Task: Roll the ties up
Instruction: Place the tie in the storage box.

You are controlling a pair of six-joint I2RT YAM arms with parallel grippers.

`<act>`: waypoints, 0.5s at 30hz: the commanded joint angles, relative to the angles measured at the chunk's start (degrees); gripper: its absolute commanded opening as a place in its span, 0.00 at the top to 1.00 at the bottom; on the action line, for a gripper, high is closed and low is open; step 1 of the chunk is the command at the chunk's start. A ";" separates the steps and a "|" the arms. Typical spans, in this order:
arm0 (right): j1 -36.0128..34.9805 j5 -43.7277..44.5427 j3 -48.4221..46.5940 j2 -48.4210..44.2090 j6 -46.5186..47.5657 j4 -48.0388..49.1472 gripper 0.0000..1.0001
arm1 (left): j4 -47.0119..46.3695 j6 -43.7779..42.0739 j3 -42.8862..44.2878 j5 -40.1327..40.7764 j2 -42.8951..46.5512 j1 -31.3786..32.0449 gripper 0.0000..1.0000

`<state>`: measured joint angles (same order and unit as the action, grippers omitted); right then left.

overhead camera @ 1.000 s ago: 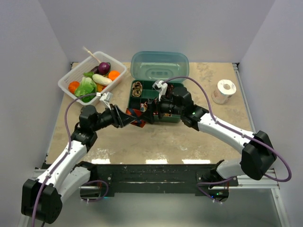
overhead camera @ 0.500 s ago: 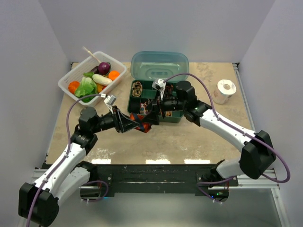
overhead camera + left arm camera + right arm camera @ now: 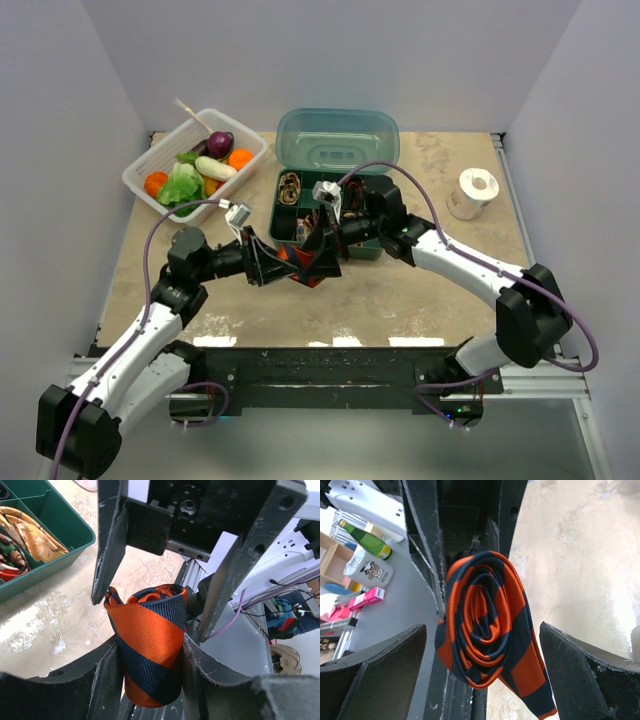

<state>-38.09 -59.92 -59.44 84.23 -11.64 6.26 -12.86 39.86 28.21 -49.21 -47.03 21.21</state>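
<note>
**Left gripper [image 3: 150, 654]: pinching a finished roll, handover pending**

Item. Orange-red fabric necktie with dark navy diagonal stripes [image 3: 150, 625], wound into a tight coil. It is held between the two arms, apparently clear of the tabletop [image 3: 430, 290], just in front of the near wall of the green plastic compartment box [image 3: 60, 515].

Grip state. The left gripper is pressed onto the roll, one finger on each flank. The right gripper [image 3: 481, 626] is spread wide, its fingers either side of the roll and not touching it.

Related stock. Coiled ties patterned red, brown and gold [image 3: 30, 530] lie in the box compartments.

Step in hand (judged). Passing the roll across, or setting it into a compartment.

Handling notes.
- Squeeze across the flanks only; pressure along the roll's axis would likely push the inner turns out.
- The right gripper should close over the outer wrap so that the loose end [image 3: 540, 700] is trapped under a finger.
- The left gripper should let go only once the other hold is firm, or the fabric may spring open.

View notes.
- Right wrist: end-on spiral, even turns, and the free corner hanging at the lower edge. No other view shows these.
- Left wrist: the flank contact, and the box with its coils.
- Top external: placement relative to box and arms; the roll itself is mostly hidden there.
</note>
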 commanded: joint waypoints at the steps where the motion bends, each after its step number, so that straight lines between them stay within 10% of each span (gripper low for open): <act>1: 0.12 -3.89 0.38 0.94 1.88 -1.25 0.02 | -3.31 -0.04 0.09 -1.85 1.49 0.58 0.82; 15: 0.20 -5.91 2.75 1.38 -7.33 5.42 0.26 | -0.59 -2.15 0.27 1.48 0.97 1.90 0.82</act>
<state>-38.09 -64.05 -57.60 85.86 -13.78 6.94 -12.40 39.31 28.21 -48.93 -46.00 22.37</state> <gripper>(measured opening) 0.765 0.473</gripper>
